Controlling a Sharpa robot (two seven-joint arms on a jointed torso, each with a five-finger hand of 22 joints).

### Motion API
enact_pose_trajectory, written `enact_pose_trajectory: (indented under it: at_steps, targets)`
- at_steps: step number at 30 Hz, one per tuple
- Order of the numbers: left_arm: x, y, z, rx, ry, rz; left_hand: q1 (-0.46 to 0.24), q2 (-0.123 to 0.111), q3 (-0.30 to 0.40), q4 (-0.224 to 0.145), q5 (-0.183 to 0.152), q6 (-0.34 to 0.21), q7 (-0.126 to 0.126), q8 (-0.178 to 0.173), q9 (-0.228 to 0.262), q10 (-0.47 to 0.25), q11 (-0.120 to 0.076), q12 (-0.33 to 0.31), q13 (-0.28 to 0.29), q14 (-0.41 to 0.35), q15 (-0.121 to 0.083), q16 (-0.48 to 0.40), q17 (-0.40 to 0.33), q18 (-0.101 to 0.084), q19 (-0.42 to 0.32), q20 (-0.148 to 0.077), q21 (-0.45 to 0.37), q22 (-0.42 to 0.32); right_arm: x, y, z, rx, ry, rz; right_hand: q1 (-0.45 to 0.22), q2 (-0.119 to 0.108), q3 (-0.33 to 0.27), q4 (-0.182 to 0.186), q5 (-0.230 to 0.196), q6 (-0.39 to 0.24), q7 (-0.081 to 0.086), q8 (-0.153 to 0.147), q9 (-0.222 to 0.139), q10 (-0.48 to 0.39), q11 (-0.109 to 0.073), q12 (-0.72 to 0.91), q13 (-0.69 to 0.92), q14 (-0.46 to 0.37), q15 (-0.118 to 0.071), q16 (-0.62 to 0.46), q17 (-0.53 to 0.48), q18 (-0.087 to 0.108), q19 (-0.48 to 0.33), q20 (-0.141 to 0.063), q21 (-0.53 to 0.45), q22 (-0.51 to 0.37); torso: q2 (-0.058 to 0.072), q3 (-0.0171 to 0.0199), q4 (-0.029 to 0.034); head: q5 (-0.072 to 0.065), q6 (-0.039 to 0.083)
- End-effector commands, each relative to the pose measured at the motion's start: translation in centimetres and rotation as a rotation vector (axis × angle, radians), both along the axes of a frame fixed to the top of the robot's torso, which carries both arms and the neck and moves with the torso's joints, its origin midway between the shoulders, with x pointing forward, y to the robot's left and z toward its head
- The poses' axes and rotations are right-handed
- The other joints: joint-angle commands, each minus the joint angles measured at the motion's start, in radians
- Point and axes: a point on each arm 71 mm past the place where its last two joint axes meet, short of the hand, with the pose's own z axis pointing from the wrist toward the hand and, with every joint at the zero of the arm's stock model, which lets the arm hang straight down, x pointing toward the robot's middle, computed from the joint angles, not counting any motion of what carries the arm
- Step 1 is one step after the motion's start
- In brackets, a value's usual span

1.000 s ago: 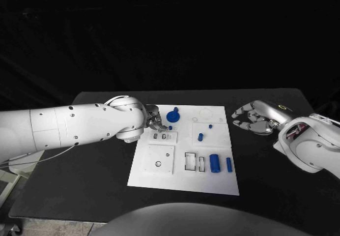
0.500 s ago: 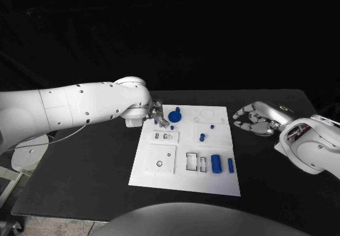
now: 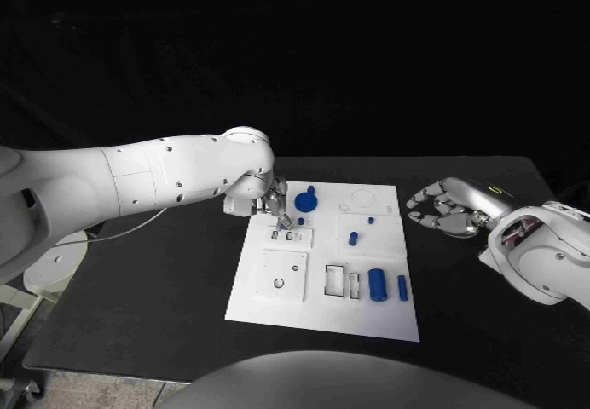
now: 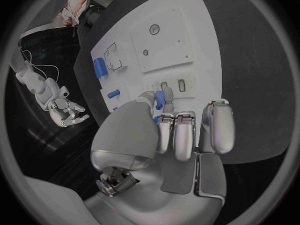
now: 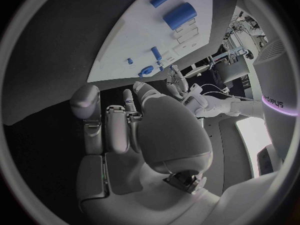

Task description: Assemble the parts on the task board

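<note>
The white task board [image 3: 322, 311] lies mid-table. My left hand [image 3: 273, 206] hangs over its far-left corner, fingers curled down. In the left wrist view its thumb and a finger [image 4: 167, 97] hold a small blue peg [image 4: 160, 99] just beyond two small slots [image 4: 181, 85]. A round blue part [image 3: 305, 202] sits beside the hand. Two more small pegs [image 3: 350, 238] stand mid-board. A thick blue cylinder [image 3: 373, 284] and a thin one [image 3: 401, 287] lie at the near right. My right hand [image 3: 442, 207] hovers off the board's right edge, fingers loosely bent, holding nothing.
A square white plate [image 3: 280, 274] with two holes lies on the board's near left, with rectangular recesses [image 3: 332, 279] beside it. Bare black table [image 3: 160, 298] surrounds the board. A white cable trails off the left edge.
My left arm has swung its elbow up and towards the board, while the hand stayed over the same corner. The right hand has held still.
</note>
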Motion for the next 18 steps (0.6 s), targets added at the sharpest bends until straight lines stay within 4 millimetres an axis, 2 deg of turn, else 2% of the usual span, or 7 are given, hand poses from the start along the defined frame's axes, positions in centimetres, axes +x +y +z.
enact_pose_trajectory:
  at_steps: [1, 18]
  targets:
    - [-0.2, 0.0, -0.4, 0.032, 0.086, -0.041, -0.004, -0.012, 0.019, -0.005, -0.009, 0.006, 0.002, -0.015, -0.01, 0.091, 0.005, -0.002, 0.252, 0.105, 0.003, 0.002, 0.263, 0.019, -0.009, 0.001, -0.007, 0.181, 0.0, 0.0, -0.1, -0.006, 0.013, -0.001, 0.006, 0.001, 0.007, -0.002, 0.005, 0.007, 0.001, -0.006, -0.001, 0.053, 0.005, -0.006, 0.208, 0.057, 0.004, -0.005, 0.06, 0.019, -0.008, 0.002, -0.003, -0.001, 0.0, 0.0001, 0.0002, 0.005, 0.0]
    - [0.2, -1.0, -2.4, 0.025, 0.155, -0.024, -0.025, -0.022, 0.06, -0.019, -0.028, 0.005, 0.01, -0.044, -0.026, 0.087, 0.012, -0.006, 0.249, 0.105, 0.01, 0.002, 0.263, 0.023, -0.021, 0.006, -0.025, 0.177, 0.0, 0.0, -0.2, -0.005, 0.023, 0.001, 0.006, 0.001, 0.007, -0.002, 0.005, 0.007, 0.001, -0.006, -0.001, 0.053, 0.005, -0.007, 0.208, 0.057, 0.004, -0.005, 0.059, 0.019, -0.009, 0.002, -0.005, -0.002, 0.0, -0.0001, 0.0002, 0.01, 0.0]
